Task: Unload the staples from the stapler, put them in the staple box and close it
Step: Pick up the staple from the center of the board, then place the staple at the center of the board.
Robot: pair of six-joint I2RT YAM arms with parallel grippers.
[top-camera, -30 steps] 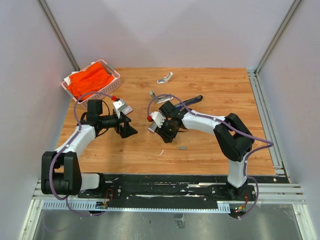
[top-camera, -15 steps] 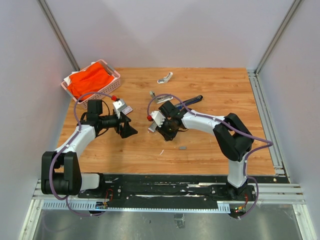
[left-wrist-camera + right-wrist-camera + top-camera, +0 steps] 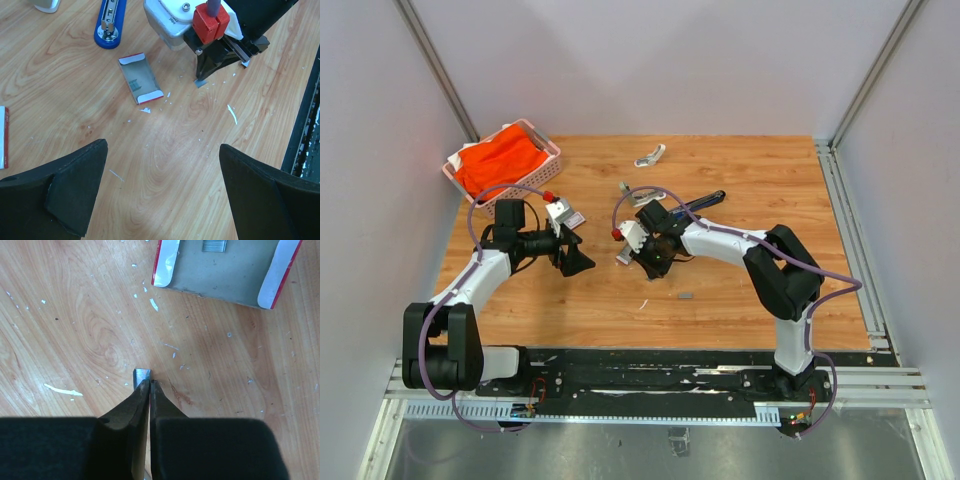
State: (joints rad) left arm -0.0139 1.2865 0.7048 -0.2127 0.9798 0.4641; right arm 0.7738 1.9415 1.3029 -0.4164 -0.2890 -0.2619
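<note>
Staples (image 3: 142,374) at right end effector (image 3: 150,383) tips

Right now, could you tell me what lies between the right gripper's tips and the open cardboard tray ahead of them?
Between the right gripper and the tray, only bare table with tiny white flecks, per the right wrist view.

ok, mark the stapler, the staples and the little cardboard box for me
stapler (image 3: 106,36): left wrist view, on its rounded blue end
staples (image 3: 142,374): right wrist view, on the small grey strip below the box
cardboard box (image 3: 225,275): right wrist view, on its bare grey floor
</note>
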